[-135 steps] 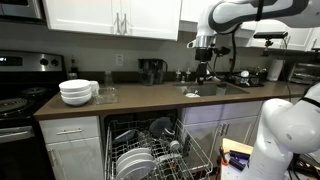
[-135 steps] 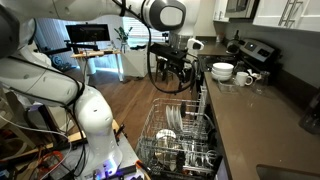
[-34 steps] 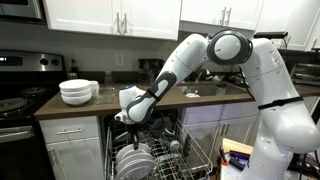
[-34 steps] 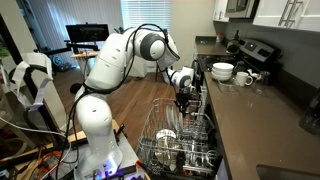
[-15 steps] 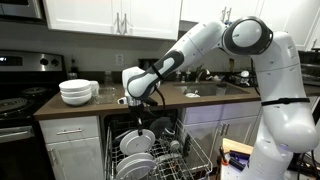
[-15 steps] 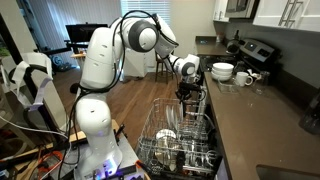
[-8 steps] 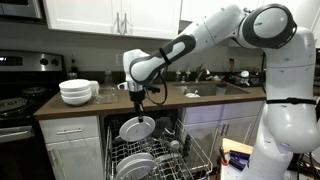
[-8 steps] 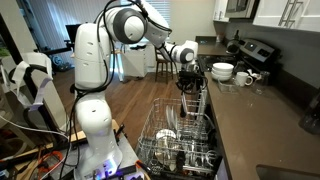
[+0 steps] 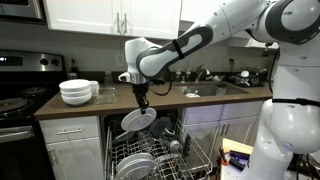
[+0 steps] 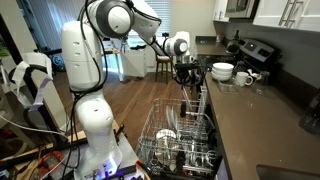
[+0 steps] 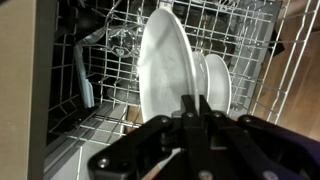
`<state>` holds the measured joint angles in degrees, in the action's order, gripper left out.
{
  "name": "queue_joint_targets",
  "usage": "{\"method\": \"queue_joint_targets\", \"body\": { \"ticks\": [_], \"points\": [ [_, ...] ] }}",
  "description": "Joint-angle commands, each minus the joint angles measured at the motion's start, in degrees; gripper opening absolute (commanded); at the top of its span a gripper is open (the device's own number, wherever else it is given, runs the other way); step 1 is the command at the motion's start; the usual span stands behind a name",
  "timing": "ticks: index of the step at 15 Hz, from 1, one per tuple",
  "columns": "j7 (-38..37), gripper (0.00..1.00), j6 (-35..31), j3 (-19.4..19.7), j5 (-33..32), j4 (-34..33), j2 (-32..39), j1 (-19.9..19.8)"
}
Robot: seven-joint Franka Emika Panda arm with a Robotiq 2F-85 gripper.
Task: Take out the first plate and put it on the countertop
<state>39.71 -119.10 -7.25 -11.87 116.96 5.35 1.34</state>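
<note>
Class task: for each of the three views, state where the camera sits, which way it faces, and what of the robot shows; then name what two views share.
Exterior view: in front of the countertop, facing it and the dishwasher rack below; the arm comes from the right, gripper shut on the first plate.
Exterior view: at the countertop's end, looking along it over the rack; arm and base show.
Wrist view: on the wrist, looking past the gripper at plate and rack.
Shared: both exterior views show the stacked bowls.
</note>
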Motion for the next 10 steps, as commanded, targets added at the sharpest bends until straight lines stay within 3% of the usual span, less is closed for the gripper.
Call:
{"method": "queue_joint_targets", "body": {
  "ticks": [1,6,10],
  "points": [
    [-5.29,0.04,-3.88,1.2,-7.43,4.12,-4.4,1.57],
    [-14.37,0.04,-11.27,1.93,-16.9,7.53,-4.99,1.94],
    [-18.05,0.04,-10.65,1.91,-19.83,8.32,-5.64,2.16]
  ]
}}
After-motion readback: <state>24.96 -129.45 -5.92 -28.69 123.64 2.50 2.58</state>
